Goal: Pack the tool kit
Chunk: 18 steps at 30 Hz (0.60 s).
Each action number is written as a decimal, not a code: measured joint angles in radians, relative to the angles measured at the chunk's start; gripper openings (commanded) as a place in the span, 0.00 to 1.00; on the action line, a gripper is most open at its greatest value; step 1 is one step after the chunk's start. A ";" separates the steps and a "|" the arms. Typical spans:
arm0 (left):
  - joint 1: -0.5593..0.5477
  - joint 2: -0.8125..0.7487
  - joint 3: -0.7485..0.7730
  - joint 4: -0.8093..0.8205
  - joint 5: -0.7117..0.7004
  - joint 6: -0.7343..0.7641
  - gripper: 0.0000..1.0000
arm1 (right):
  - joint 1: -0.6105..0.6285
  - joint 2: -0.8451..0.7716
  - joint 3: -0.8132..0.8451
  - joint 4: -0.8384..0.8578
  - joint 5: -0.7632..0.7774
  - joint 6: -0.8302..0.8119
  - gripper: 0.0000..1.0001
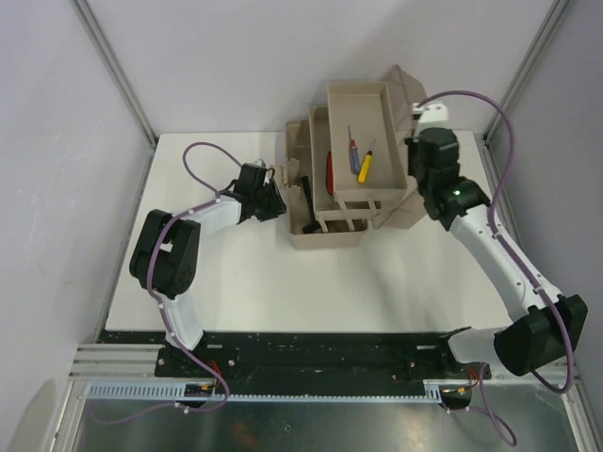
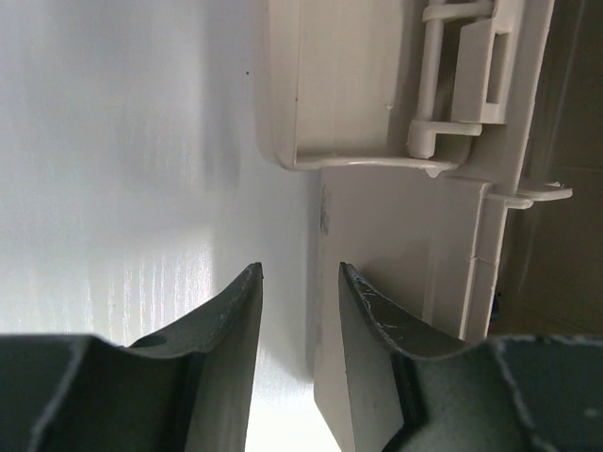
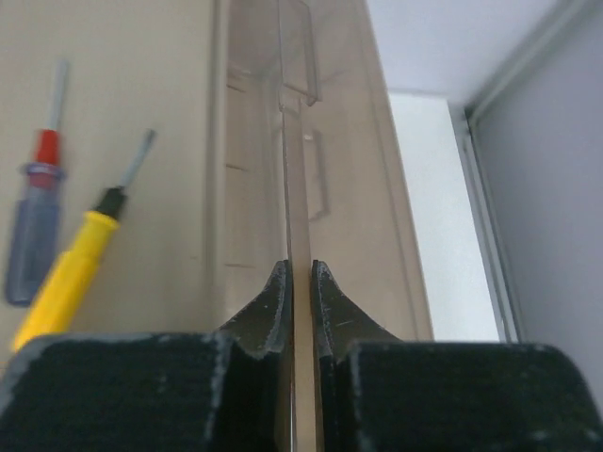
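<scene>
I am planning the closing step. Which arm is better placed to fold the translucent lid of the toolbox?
Right. The right jaws are shut on the edge of the translucent lid. The left jaws stand open beside the toolbox outer wall, holding nothing.

Yellow screwdriver (image 3: 64,275) handle end hidden behind right end effector (image 3: 300,269), toolbox (image 2: 349,94) cropped in left wrist view

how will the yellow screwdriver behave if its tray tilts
The yellow screwdriver lies loose on the smooth tray, with a rounded-looking handle, so it would probably roll or slide. It looks stiff and light. The right gripper, shut on the translucent lid, might cause that tilt.
</scene>
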<state>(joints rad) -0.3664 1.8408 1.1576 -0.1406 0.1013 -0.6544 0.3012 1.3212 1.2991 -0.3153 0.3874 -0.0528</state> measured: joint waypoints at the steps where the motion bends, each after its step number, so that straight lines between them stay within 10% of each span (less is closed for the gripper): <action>1: 0.000 0.000 0.000 0.000 0.000 0.000 0.43 | 0.055 0.000 0.016 0.007 0.046 -0.019 0.00; 18: 0.009 -0.096 -0.055 -0.069 -0.015 -0.013 0.47 | 0.589 0.382 0.272 0.195 0.708 -0.296 0.14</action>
<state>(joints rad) -0.3573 1.7447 1.1023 -0.2100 0.0864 -0.6674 0.8902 1.7035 1.5711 -0.1207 1.0950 -0.3485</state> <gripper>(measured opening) 0.470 0.091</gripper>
